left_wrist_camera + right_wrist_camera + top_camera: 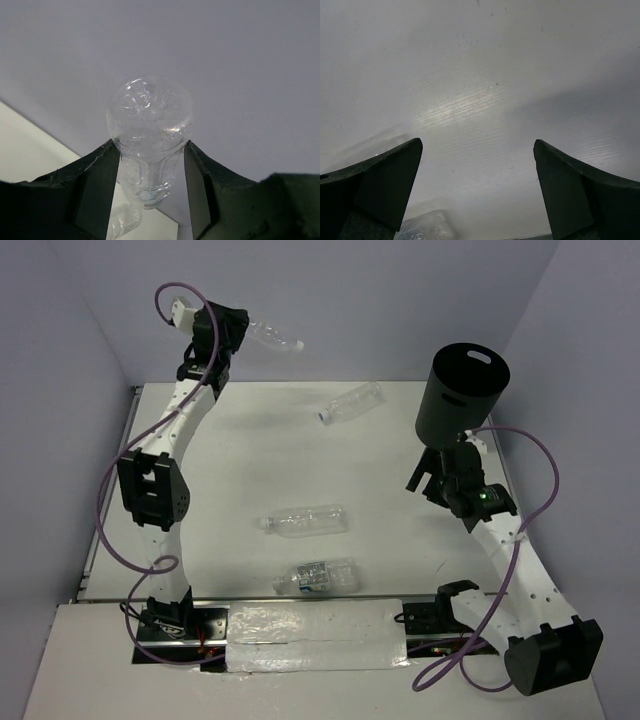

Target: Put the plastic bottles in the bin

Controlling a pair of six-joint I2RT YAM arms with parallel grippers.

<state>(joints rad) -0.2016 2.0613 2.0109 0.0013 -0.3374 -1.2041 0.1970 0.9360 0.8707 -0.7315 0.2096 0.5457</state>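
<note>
Gripping the held bottle (pixel 272 337) across its body, the left gripper (pixel 151 147) has both jaws pressed against the clear plastic. It hangs high at the far left, cap end pointing right. The bin (pixel 463 390) stands at the far right, well apart, so part of the width of the table (pixel 230 450) lies between them.

Risks as I judge them:
- Thin crinkly wall: it may cave under the squeeze and slide out mid-carry.
- The bottle sticks out sideways from the jaws, so a fast swing could twist it loose.
- Letting go off-centre means it clips the rim and bounces out.
- The bin is tall, so a knock from either arm could tip it.
- The right gripper (pixel 477 150) sits just near the bin, jaws spread and empty, close to the left arm's likely path.

Three more lie flat: far bottle (pixel 350 402), middle bottle (pixel 303 520), labelled bottle (pixel 315 576) nearest the bases.

Writing: blue print on the labelled bottle, too small to read. No other text legible.
</note>
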